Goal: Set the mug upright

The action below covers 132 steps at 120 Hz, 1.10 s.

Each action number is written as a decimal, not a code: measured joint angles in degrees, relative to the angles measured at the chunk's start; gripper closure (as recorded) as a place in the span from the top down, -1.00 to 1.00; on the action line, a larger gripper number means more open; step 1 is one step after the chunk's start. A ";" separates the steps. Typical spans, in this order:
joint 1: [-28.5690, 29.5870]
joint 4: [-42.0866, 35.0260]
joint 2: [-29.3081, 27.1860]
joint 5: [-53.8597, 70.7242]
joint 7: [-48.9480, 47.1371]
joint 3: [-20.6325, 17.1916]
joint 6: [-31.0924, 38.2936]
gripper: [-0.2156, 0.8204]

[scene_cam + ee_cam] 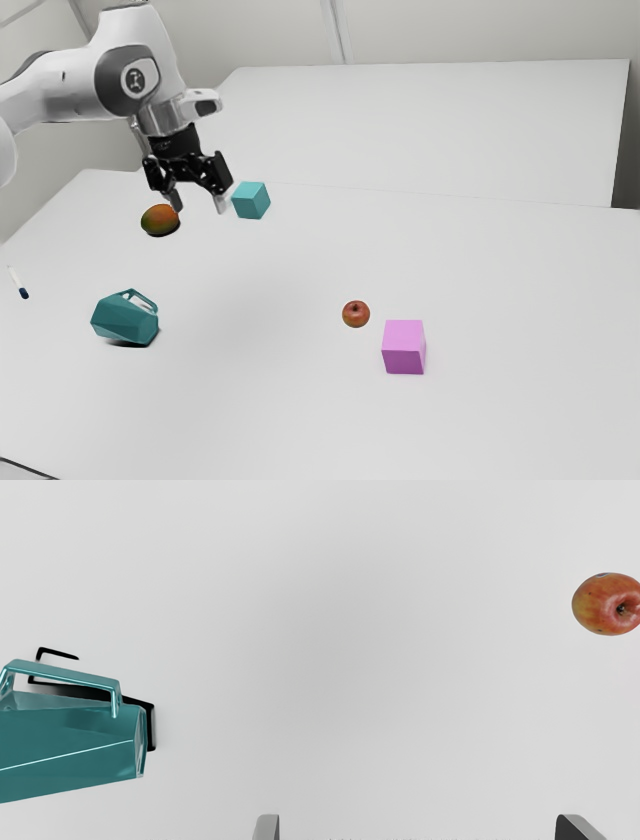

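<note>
Mug (124,318), one, teal, faceted, with an angular handle: lying on its side on the table (255,410), toward the exterior view's left, clear of the fingers (197,205). Fingers, one pair: spread wide apart, nothing between them, raised above the table. Mango, one, green and orange (160,220). Cube, one, teal (251,200), near the mango. Apple, one, red (356,314), well apart from the mug. Cube, one, pink-purple (404,348), near the apple. Marker, one, white with a dark end (18,283), at the exterior view's far left.
</note>
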 joint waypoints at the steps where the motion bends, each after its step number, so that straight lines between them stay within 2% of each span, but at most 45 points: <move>1: 0.20 -0.44 -0.15 -0.30 0.25 0.00 0.17 0.58; 39: 9.98 -13.70 -3.57 -9.89 15.59 0.01 6.84 0.58; 76: 25.85 -17.49 -1.13 -14.83 32.19 0.31 9.87 0.58; 97: 33.86 -14.68 4.43 -16.31 40.17 0.29 10.09 0.58; 132: 37.32 -2.30 18.37 -16.90 49.47 0.40 6.30 0.58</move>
